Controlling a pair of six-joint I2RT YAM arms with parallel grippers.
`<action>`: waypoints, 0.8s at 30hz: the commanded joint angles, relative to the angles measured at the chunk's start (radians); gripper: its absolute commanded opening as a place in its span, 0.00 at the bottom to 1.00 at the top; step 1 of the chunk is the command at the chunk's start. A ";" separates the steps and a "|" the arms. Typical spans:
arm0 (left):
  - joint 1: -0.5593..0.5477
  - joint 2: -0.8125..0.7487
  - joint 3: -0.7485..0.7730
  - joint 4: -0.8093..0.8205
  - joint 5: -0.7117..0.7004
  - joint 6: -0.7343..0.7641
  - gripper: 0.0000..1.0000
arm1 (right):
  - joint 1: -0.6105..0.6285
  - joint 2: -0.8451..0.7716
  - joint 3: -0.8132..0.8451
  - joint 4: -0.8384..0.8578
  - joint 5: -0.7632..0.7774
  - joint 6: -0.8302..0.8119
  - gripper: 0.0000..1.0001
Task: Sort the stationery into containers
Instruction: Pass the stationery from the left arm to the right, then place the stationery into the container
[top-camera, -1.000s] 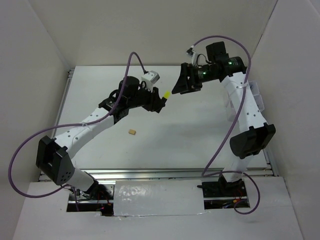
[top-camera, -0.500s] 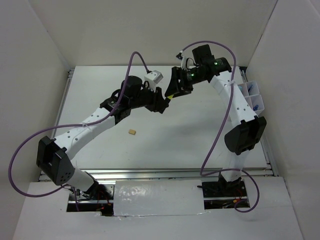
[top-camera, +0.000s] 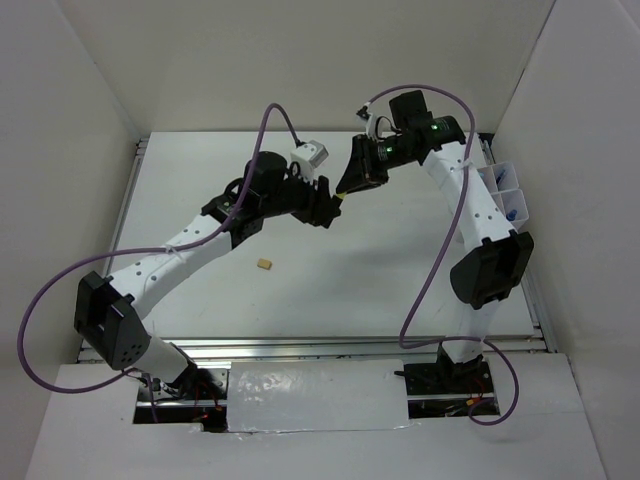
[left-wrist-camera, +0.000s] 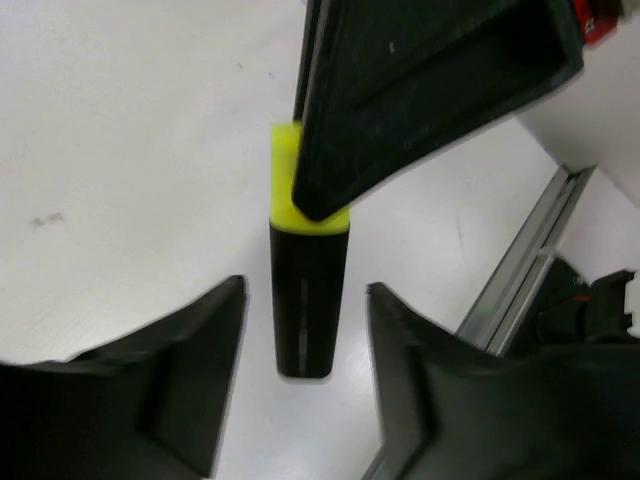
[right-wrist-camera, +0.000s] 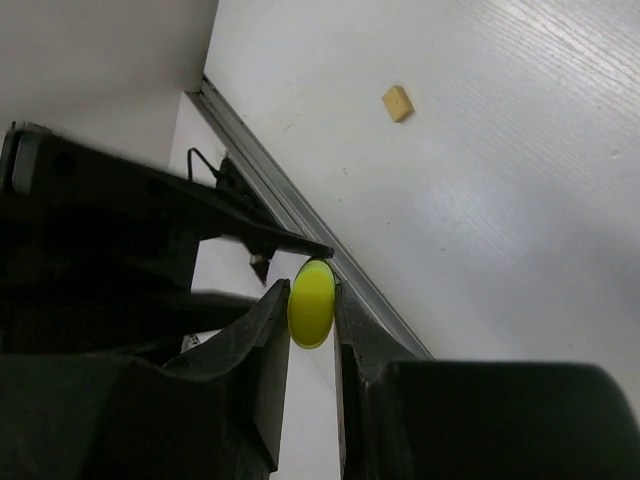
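1. Right gripper (right-wrist-camera: 311, 292) is clamped on the yellow end of the highlighter (left-wrist-camera: 308, 310); both fingers press against it in the right wrist view.
2. Left gripper (top-camera: 328, 203) straddles the black end of the same highlighter. The left wrist view shows a clear gap on each side of the black body, so this gripper does not clamp it.
3. Highlighter position: in the air above the far middle of the table (top-camera: 390, 280), bridging the two grippers.
4. Long axis: runs from gripper to gripper, black end toward the left arm, yellow end toward the right arm.
5. Tray (top-camera: 500, 178) sits at the table's right edge, just beside the right arm and well apart from the left arm. The right arm is the nearer one.
6. Pose: the left arm stretches diagonally forward and rightward. The right arm is folded at the elbow, with its wrist reaching leftward.
7. Judgement: the left fingers have already parted, so the right arm can draw the highlighter out along its axis and swing toward the tray.
8. Eraser (top-camera: 264, 264) lies on the table, apart from both grippers.
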 joint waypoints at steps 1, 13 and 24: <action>-0.004 0.003 0.048 -0.004 -0.036 -0.005 0.69 | -0.047 -0.046 0.006 0.032 0.015 -0.042 0.00; 0.159 -0.098 -0.027 -0.154 -0.184 0.034 0.99 | -0.534 -0.348 -0.211 0.173 0.485 -0.364 0.00; 0.180 -0.138 -0.096 -0.139 -0.136 0.075 0.99 | -0.703 -0.328 -0.385 0.444 0.688 -0.545 0.00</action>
